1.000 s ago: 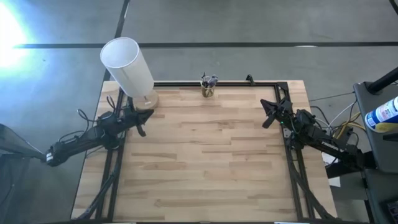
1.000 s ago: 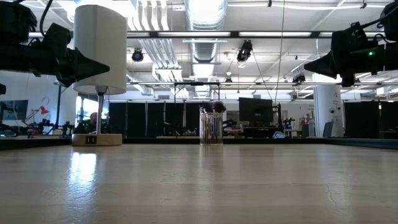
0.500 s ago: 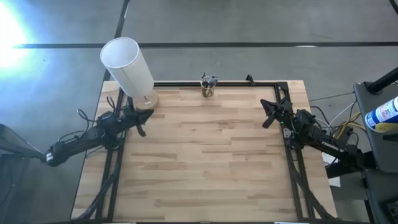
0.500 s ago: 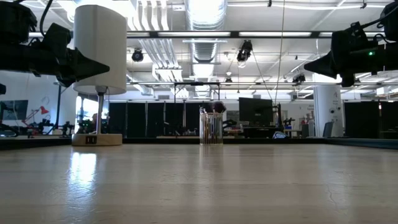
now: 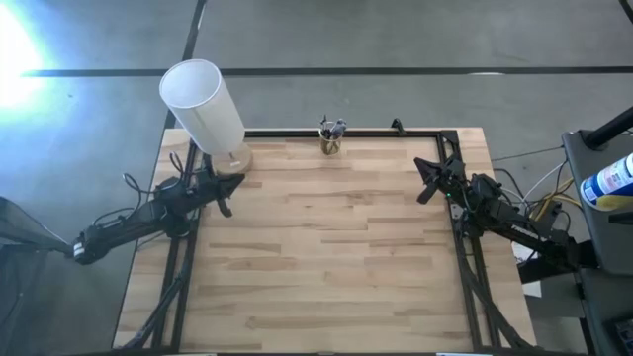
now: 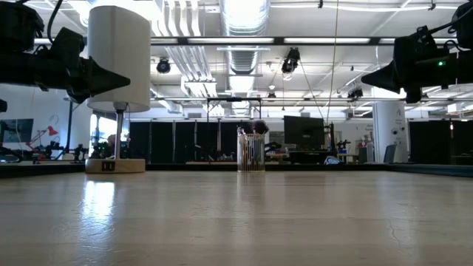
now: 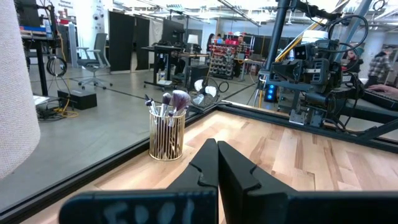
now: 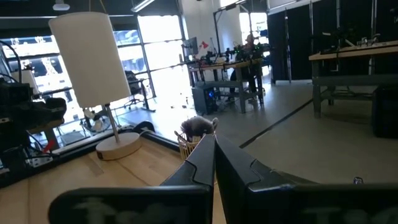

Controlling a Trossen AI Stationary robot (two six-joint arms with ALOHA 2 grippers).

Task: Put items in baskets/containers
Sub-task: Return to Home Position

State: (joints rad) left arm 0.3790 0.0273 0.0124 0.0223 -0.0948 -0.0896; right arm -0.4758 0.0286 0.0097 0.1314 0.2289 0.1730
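The small clear yellowish cup [image 5: 331, 144] stands on its base at the table's far edge, near the middle. Several dark brushes [image 7: 166, 102] stand upright inside it, their heads above the rim, one wide and bushy; the cup [image 6: 251, 151] also shows in the low view and the cup [image 8: 186, 146] in the right wrist view. My left gripper [image 5: 226, 194] hovers shut over the table's left side, raised above the wood. My right gripper [image 5: 427, 181] hovers shut over the right side. Both are far from the cup.
A tall white cylinder lamp [image 5: 203, 104] on a round wooden base [image 5: 232, 158] stands at the far left corner, close to my left gripper. A black frame rail [image 5: 396, 132] runs along the table's edges. Bare wood [image 5: 326, 257] spreads between the arms.
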